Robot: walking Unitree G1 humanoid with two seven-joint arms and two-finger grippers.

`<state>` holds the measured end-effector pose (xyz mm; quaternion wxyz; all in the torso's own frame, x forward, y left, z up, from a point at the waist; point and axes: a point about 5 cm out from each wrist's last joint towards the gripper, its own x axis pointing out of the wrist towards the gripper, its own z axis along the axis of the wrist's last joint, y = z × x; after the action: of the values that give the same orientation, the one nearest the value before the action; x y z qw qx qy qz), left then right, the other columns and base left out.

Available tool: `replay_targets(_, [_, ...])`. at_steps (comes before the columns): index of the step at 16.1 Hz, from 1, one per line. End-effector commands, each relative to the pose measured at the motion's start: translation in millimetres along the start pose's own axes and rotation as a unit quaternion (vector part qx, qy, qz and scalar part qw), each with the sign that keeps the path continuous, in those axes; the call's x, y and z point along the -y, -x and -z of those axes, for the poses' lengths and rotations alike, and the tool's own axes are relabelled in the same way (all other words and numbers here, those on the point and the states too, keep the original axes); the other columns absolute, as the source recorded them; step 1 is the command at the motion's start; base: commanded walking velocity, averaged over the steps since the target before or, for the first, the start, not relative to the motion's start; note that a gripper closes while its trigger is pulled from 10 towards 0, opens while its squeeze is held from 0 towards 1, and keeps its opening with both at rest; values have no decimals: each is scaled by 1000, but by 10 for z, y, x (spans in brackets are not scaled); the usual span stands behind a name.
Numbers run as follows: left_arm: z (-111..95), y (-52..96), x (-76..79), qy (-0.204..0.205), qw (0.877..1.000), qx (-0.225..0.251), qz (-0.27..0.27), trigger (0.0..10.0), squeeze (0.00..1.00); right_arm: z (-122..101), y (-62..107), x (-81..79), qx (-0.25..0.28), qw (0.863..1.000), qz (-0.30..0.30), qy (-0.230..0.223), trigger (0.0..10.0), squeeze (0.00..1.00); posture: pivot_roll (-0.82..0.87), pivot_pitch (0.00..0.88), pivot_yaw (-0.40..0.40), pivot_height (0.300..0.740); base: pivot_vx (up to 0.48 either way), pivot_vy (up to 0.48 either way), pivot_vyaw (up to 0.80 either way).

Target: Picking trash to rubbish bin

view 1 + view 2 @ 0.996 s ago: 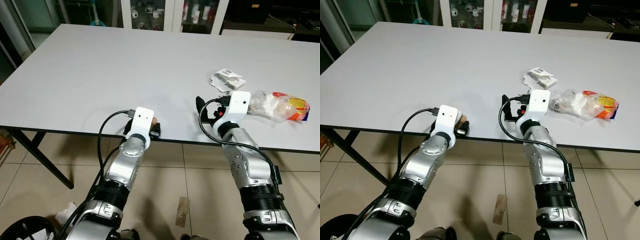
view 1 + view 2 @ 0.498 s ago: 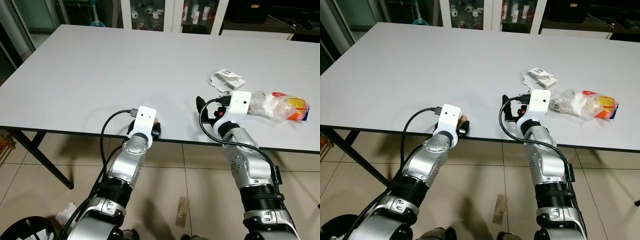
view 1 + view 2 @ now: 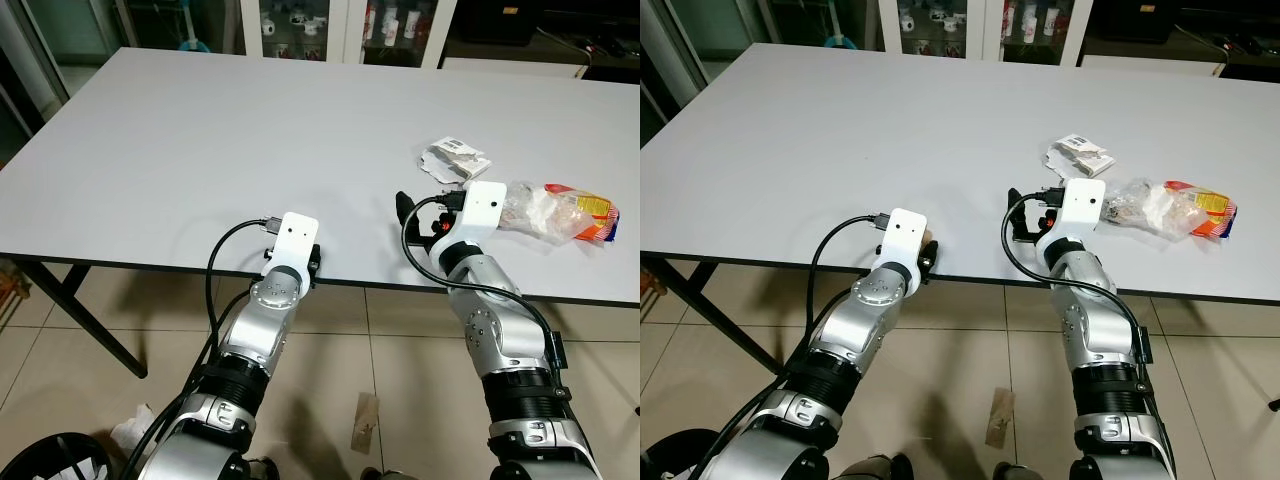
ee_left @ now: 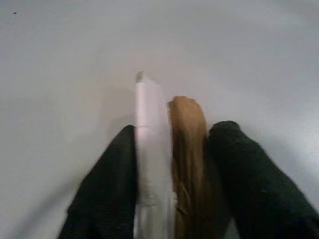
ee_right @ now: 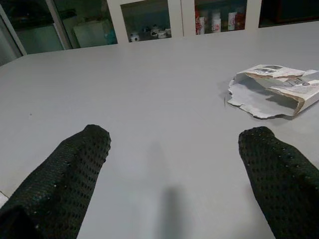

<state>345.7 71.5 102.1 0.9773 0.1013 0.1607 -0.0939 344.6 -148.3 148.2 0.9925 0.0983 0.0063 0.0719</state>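
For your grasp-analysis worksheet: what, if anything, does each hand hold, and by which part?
The left hand pinches a thin white-and-brown scrap by its near end. The right hand is open, holding nothing.

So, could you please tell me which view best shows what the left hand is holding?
The left wrist view: a white and brown scrap sits between the left hand's fingers. The eye views show just a brown sliver.

Matt grey table (image 3: pixel 250 130); torn paper wrapper (image 5: pixel 274 89); glossy plastic bag (image 3: pixel 560 212).

torn paper packet (image 5: pixel 279 87) print too small, nothing legible
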Motion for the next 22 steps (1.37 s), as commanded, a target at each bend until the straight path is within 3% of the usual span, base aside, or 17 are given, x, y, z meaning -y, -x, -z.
replay_targets(1, [181,8,-9,-6,999,-42,-1,0,0,-38,-23,4,1,1000,1,-4,10000,0,-44,88,-18,740,0,0,0])
replay_targets(13, [194,27,-89,-2,999,-29,-15,0,0,-57,-32,5,7,1000,-4,-3,10000,0,-42,88,-16,740,0,0,0])
replay_targets(14, [154,20,-111,-4,1000,-11,-22,2863,0,-58,-30,34,8,1000,2,-3,10000,0,-40,86,-14,740,0,0,0])
replay_targets(15, [123,19,-121,-7,1000,2,-25,7529,0,-60,-32,43,9,1000,5,-4,10000,0,-40,85,-13,740,0,0,0])
replay_targets(16, [30,20,-155,-9,999,38,-33,10000,0,-71,-37,60,15,1000,12,-10,10000,0,-38,81,-10,740,0,0,0])
replay_targets(20, [-335,86,-384,-18,982,171,-72,10000,0,-249,-42,149,69,996,48,-23,10000,0,-36,71,-5,740,0,0,0])
replay_targets(21, [-363,104,-430,-11,979,185,-80,10000,0,-309,-37,171,84,995,55,-11,10000,0,-39,70,-4,740,0,0,0])
replay_targets(22, [-445,162,-525,27,969,225,-95,10000,0,-380,-28,182,100,993,58,5,10000,0,-46,69,-3,740,0,0,0])
